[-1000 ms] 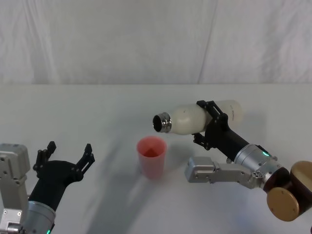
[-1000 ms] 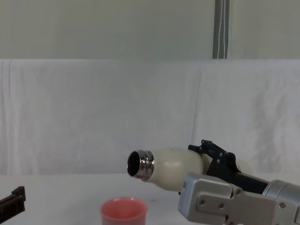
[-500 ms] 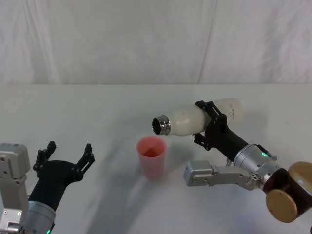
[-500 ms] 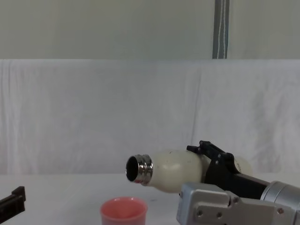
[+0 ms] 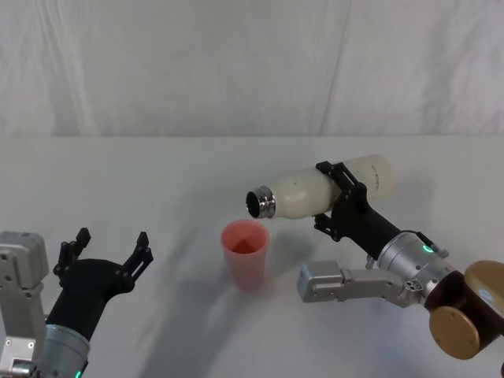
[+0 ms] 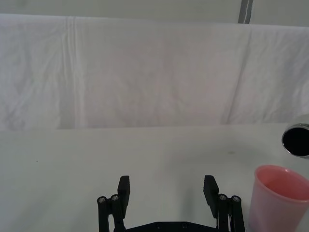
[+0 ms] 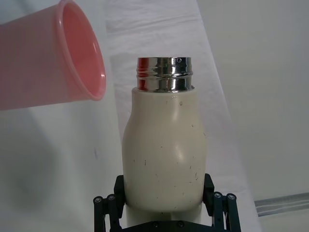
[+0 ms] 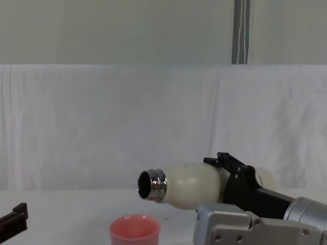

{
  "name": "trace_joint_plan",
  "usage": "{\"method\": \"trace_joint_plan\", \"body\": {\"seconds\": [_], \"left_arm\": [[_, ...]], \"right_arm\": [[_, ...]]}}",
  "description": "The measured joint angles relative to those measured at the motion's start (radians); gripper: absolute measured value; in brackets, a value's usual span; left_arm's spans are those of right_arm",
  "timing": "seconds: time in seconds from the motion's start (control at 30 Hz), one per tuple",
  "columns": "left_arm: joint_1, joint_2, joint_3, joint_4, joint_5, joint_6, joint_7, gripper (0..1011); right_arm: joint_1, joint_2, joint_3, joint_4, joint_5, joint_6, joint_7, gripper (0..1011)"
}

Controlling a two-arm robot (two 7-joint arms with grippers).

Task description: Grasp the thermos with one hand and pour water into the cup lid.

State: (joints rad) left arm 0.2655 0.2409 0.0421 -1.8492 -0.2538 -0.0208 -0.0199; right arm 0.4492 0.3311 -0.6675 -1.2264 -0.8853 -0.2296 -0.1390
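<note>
While the thermos lies nearly on its side in the air above the desk, the right gripper grasps it around the middle of its cream body, one black finger on each side. Its steel neck points toward the robot's left and tips slightly down, just above and beside the rim of the cup, which stands upright on the desk. Neck and cup are close but apart.

The left gripper rests low at the near left of the desk, fingers spread wide and grasping nothing, well apart from the cup.

From the head, the gripper covers part of the thermos body, and the base pokes out behind it. From the chest, the thermos looks almost level, with its dark mouth facing the camera; the cup is cut off at the lower edge, and a grey arm housing hides the desk on the right. Whether any water runs cannot be made out.

The right wrist view looks along the thermos to its open neck, with the cup to the left of it. The left wrist view shows that gripper spread open, the cup beside it, and only the edge of the thermos mouth.
</note>
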Motion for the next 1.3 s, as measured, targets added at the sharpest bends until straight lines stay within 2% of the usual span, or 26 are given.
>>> {"method": "trace_joint_plan", "body": {"seconds": [1.3], "left_arm": [[0.0, 0.0, 0.0, 0.0, 0.0, 0.0, 0.0, 1001]], "right_arm": [[0.019, 0.018, -0.026, 0.009, -0.038, 0.002, -0.027, 959]]}}
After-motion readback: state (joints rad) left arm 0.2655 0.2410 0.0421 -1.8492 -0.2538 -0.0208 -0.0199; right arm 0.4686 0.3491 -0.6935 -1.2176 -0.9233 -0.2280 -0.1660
